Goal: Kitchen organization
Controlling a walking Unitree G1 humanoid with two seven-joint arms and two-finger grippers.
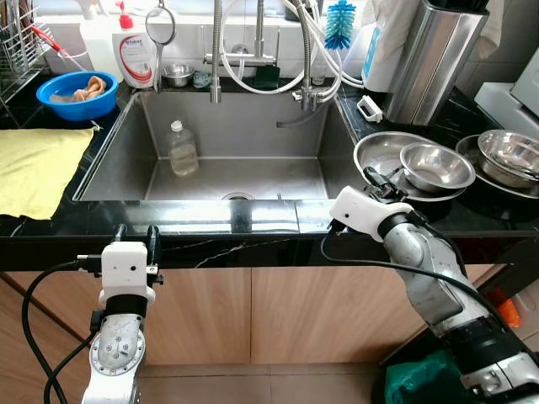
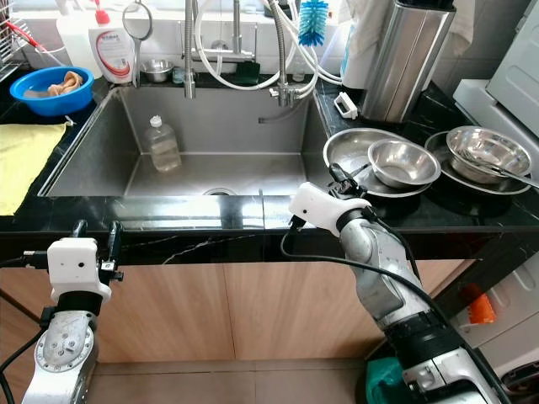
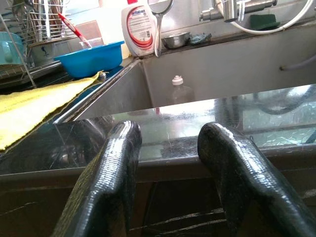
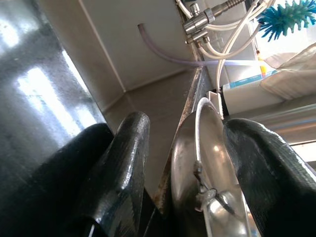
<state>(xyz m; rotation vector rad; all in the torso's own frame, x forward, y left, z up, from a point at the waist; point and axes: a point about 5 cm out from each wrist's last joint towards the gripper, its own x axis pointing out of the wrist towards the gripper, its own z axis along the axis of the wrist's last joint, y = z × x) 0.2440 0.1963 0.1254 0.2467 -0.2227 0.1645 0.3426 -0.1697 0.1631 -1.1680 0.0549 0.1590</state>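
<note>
My right gripper (image 1: 376,180) rests at the near left rim of a wide steel plate (image 1: 373,151) on the black counter right of the sink. In the right wrist view its two fingers (image 4: 128,148) stand apart on either side of the plate's rim (image 4: 190,143), so it is open. A steel bowl (image 1: 435,166) sits in that plate. My left gripper (image 1: 136,235) is open and empty, just in front of the counter's front edge, left of the sink's middle. A clear plastic bottle (image 1: 182,149) stands in the sink (image 1: 253,126).
A second steel bowl (image 1: 509,154) on a plate sits at the far right. A blue basin (image 1: 77,93), detergent bottle (image 1: 135,52) and yellow cloth (image 1: 38,168) lie left of the sink. Faucet hoses (image 1: 312,50), a blue brush (image 1: 339,23) and a steel bin (image 1: 434,59) stand behind.
</note>
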